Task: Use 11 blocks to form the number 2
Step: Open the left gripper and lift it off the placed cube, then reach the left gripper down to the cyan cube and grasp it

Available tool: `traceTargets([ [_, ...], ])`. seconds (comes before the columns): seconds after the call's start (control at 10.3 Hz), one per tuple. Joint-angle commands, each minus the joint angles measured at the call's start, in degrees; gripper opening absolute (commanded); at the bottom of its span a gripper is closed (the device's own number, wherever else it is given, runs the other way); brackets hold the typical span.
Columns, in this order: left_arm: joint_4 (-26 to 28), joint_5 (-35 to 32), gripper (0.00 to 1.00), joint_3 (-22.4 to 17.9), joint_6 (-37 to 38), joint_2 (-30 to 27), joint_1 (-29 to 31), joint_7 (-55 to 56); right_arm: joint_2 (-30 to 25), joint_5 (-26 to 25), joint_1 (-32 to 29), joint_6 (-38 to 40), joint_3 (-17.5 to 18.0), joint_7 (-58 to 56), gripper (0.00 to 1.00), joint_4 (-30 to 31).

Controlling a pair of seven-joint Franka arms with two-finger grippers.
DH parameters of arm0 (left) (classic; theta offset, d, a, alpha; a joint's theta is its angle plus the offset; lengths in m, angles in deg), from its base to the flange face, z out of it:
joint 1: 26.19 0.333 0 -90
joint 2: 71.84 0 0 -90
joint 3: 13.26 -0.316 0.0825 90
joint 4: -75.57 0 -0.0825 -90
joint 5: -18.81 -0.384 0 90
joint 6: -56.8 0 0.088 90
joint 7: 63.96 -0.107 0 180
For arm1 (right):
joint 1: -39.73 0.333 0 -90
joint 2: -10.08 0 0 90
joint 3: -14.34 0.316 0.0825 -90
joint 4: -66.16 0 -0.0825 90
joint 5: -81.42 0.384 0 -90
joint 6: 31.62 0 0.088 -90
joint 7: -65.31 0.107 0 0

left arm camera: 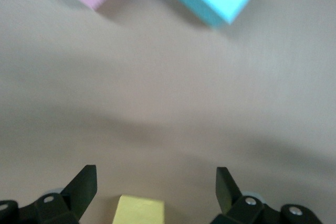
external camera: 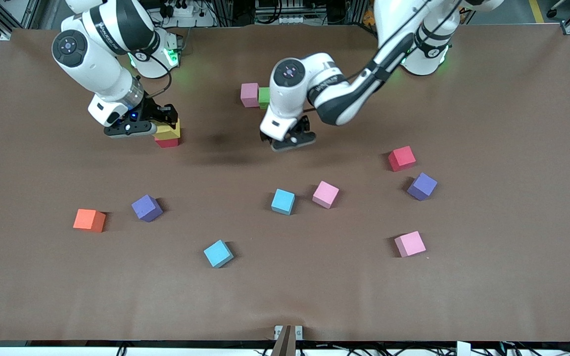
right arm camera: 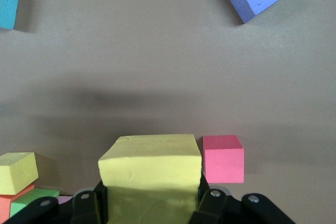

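The right gripper holds a yellow block tight between its jaws, over a red cube, keeping it still. The left gripper hangs open and empty; its arm hides part of the started figure.

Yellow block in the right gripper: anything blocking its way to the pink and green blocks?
Nothing visible: bare table lies between the right gripper's yellow block and the pink block. The red cube sits aside. The open left gripper hovers by the green block.
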Motion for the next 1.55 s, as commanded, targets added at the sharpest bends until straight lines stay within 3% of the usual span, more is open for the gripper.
traceTargets([
  [0.0,-5.23,0.90,1.00,0.27,1.24,3.40,2.33,11.83,1.34,-0.47,-0.32,-0.68,0.12,-0.41,0.36,-0.95],
  [0.48,-16.55,0.81,1.00,-5.87,0.89,11.74,0.76,29.78,3.37,0.14,0.29,-2.27,0.20,0.38,0.36,-2.36],
  [0.87,-21.50,1.16,1.00,-16.33,-4.18,16.15,-6.26,35.16,4.42,0.23,0.21,-3.85,0.12,1.43,0.36,-2.44],
  [1.45,-23.26,1.07,1.00,-16.69,-7.81,19.05,-7.77,36.14,4.60,0.23,0.21,-4.20,0.12,1.43,0.36,-2.45],
])
